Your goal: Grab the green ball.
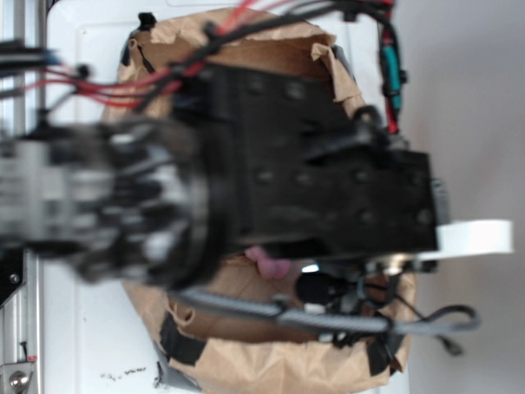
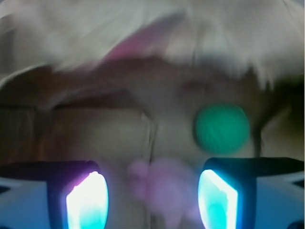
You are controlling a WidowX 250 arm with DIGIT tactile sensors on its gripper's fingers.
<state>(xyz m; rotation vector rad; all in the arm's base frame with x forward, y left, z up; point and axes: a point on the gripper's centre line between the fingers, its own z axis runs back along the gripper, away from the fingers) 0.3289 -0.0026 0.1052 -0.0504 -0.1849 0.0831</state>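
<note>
Between the glowing fingers [image 2: 87,200] the claw [image 2: 151,198] stands wide open and grips nothing; a pink plush [image 2: 159,191] lies in the gap. No grab made yet, I judge. Beyond the right-hand finger lies the green ball [image 2: 222,129], on the brown paper [image 2: 95,133], untouched

place: lab bench | cues: white tabletop [image 1: 82,328], metal rail [image 1: 29,312], brown paper-lined bin [image 1: 271,361]
</note>
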